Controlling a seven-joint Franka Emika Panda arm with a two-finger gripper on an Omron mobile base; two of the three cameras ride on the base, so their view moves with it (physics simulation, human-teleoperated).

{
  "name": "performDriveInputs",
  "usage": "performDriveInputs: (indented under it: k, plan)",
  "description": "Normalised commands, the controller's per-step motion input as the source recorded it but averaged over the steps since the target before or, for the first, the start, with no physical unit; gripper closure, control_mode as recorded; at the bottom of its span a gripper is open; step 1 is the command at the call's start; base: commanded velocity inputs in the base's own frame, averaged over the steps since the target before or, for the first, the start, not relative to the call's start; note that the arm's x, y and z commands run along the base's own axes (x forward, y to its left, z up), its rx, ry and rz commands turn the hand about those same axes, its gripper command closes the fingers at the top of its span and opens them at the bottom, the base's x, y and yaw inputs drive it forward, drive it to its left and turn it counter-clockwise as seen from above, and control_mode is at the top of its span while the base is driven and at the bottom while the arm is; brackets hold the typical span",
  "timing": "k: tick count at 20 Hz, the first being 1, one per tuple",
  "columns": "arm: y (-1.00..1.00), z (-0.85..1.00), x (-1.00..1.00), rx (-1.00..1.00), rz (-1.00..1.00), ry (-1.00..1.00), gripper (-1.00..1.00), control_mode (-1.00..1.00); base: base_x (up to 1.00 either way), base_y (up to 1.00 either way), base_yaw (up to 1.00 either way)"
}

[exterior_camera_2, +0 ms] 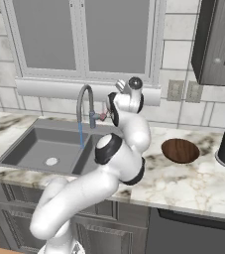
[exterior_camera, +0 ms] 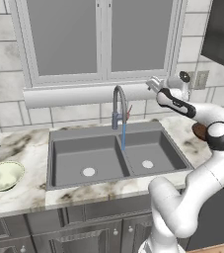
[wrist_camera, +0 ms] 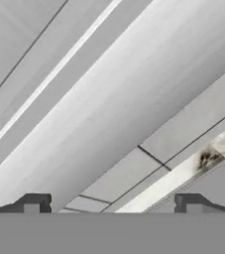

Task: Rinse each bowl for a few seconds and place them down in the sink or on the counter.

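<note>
Two round bowls flank the open, empty claw (exterior_camera: 154, 85): a glossy cream-green bowl (exterior_camera: 3, 175) far left, a shallow reddish-brown bowl (exterior_camera_2: 180, 150) right, on veined marble worktop (exterior_camera_2: 183, 183).

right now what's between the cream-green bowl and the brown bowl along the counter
The double-basin sink lies between them, with its faucet running water. In the left base view the cream-green bowl sits left of it; the brown bowl sits right.
</note>
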Motion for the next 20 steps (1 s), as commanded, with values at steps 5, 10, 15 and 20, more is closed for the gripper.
performDriveInputs:
  k: [5, 10, 15, 20]
  plan:
    - [-0.16, -0.01, -0.17, 0.00, -0.17, 0.43, -1.00, -1.00, 0.00, 0.00, 0.00]
    - [0.00, -0.10, -0.15, 0.00, -0.18, 0.43, -1.00, -1.00, 0.00, 0.00, 0.00]
    - [-0.07, 0.03, -0.54, -0.07, -0.16, 0.11, -1.00, -1.00, 0.00, 0.00, 0.00]
    - [-0.15, 0.32, -0.68, -0.21, -0.02, -0.08, -1.00, -1.00, 0.00, 0.00, 0.00]
